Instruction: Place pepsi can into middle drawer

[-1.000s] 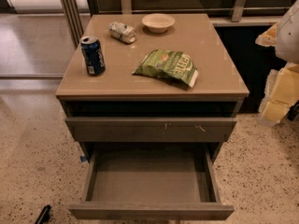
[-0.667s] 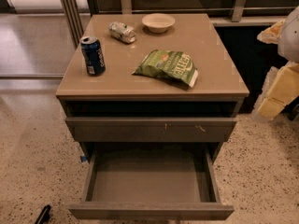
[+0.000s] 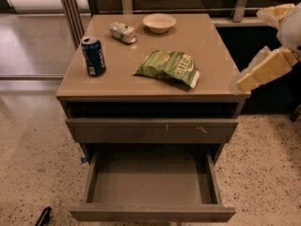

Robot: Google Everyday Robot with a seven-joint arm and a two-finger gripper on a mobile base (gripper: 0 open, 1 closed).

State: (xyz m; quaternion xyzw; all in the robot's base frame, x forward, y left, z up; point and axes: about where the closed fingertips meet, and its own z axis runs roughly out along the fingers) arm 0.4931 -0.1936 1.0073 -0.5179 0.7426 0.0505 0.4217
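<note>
The pepsi can [image 3: 93,55], dark blue with white lettering, stands upright near the left edge of the cabinet top [image 3: 141,81]. The middle drawer [image 3: 150,213] is pulled out at the bottom of the view, with a plain grey base and nothing in it. My gripper [image 3: 269,67] hangs at the far right, beside the cabinet top's right front corner. It is far from the can and holds nothing that I can see.
A green chip bag [image 3: 169,67] lies mid-top. A crushed pale can [image 3: 123,32] and a small bowl [image 3: 159,21] sit at the back. A shut drawer face with small scratches [image 3: 150,130] is above the open drawer. Speckled floor surrounds the cabinet.
My gripper has moved a little up and to the left, closer to the cabinet top's right edge. The can and the drawer have not moved.
</note>
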